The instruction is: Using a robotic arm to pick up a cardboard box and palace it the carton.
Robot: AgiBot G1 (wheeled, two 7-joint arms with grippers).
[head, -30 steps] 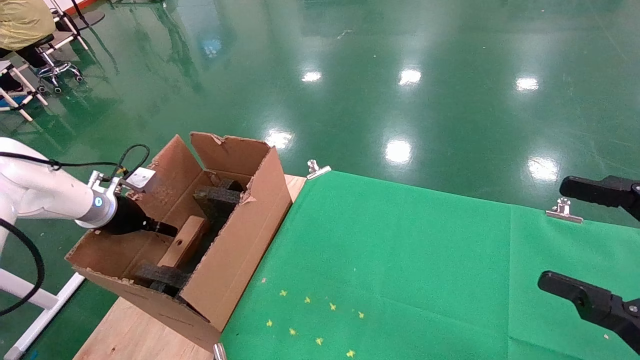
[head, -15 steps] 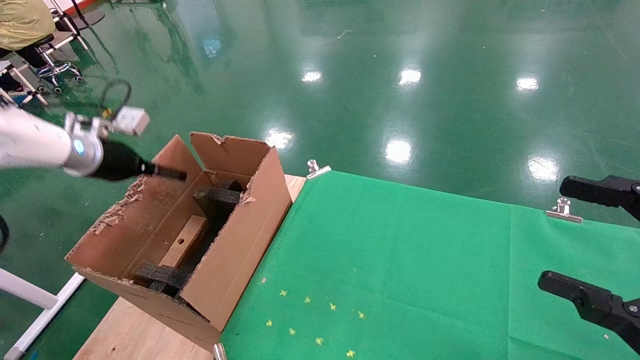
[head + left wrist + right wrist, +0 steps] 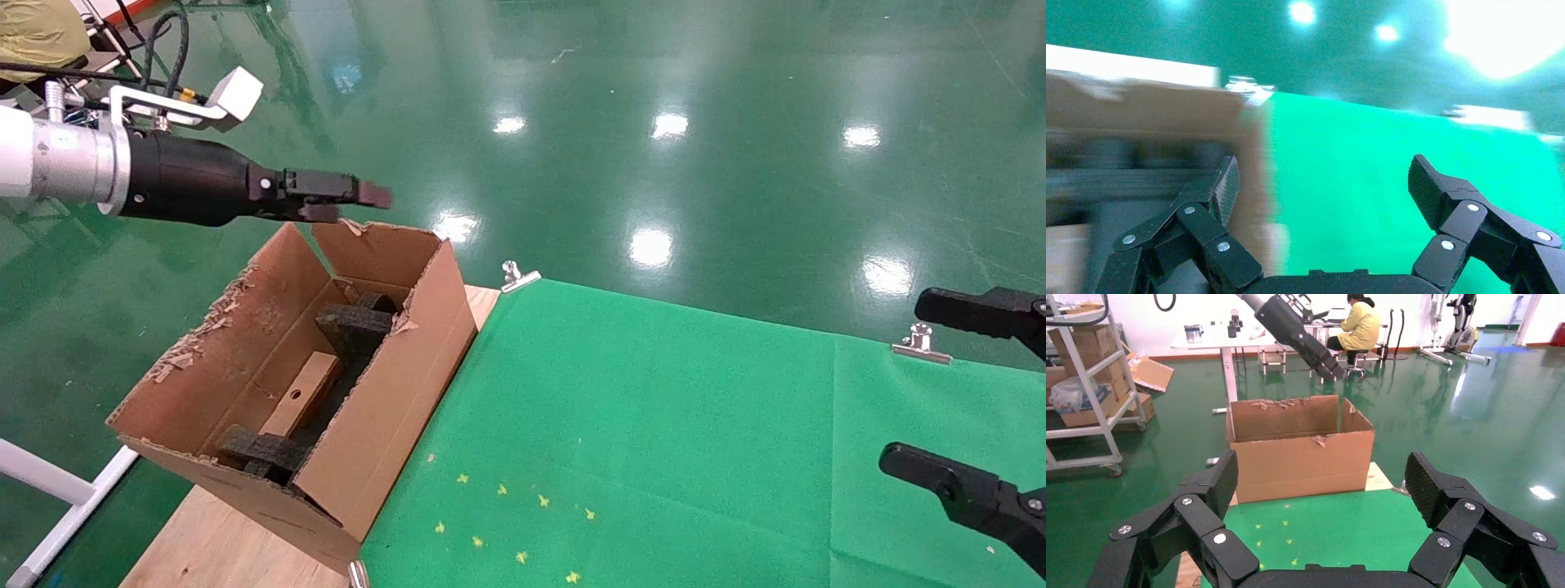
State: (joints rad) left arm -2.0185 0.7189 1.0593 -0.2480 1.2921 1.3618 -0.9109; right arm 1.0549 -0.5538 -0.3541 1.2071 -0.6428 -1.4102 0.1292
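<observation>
- Brown carton (image 3: 384,392) sits on the left end of the table (image 3: 212,547), just beside the green cloth (image 3: 654,441); flaps ragged.
- I see the box (image 3: 301,395) lying inside the carton, on its floor between two black foam blocks (image 3: 353,325), round hole facing up.
- Left gripper (image 3: 359,196) hangs above the carton's far-left corner, clear of the flaps, touching nothing.
- Its fingers (image 3: 1223,184) are spread wide in the left wrist view, nothing between them.
- Left arm (image 3: 49,159) comes in level from the left edge of the head view, silver wrist, camera block on top.
- Right gripper (image 3: 1321,478) is parked at the right end of the cloth, fingers apart and empty.
- From the right wrist view I get the carton (image 3: 1300,447) side-on, with the left gripper (image 3: 1333,370) over it.
- Metal clips (image 3: 519,276) pin the cloth's far edge.
- Yellow marks (image 3: 507,523) dot the cloth near the carton's front corner.
- Person in yellow (image 3: 1361,327) sits at a desk in the background, well apart from the rig.
</observation>
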